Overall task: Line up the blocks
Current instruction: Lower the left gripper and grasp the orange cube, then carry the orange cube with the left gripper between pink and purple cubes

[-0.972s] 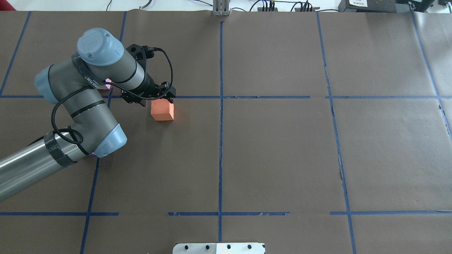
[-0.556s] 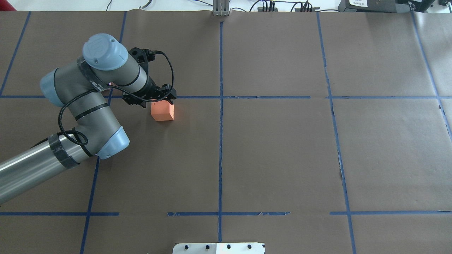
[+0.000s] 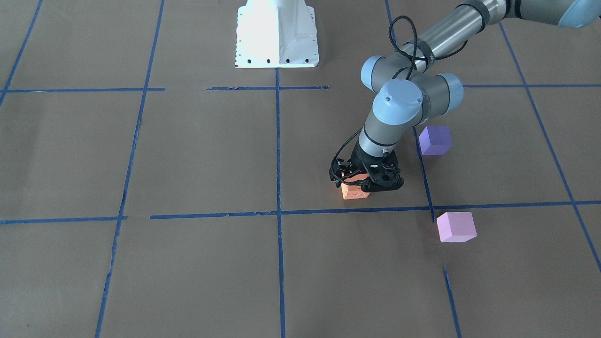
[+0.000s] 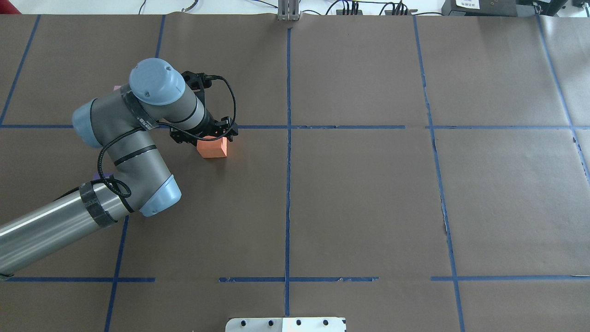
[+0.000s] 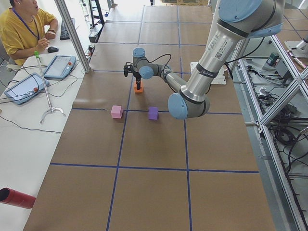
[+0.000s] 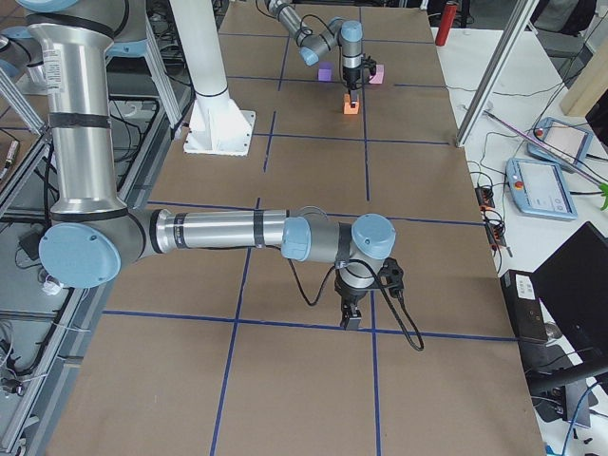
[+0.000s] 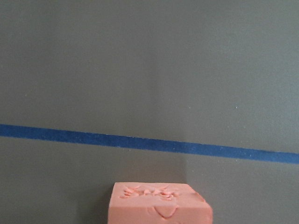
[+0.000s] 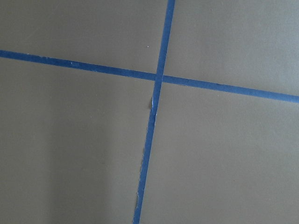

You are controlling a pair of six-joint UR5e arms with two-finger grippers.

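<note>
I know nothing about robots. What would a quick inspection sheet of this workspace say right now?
Surface: brown paper-covered table with a blue tape grid; a few small tears in the tape.
Job's things: orange dented matte cube under the left gripper; dark violet cube and pale pink cube stand apart, not yet in a line with it.
Clutter: nothing seen.
Grippers: left gripper low over the orange cube, jaws look spread; right gripper hangs above bare paper, open or shut unclear.
Cables: black cable loops along the left wrist, off the cubes.
Surroundings: person in a yellow shirt at a side desk; white robot base.
</note>
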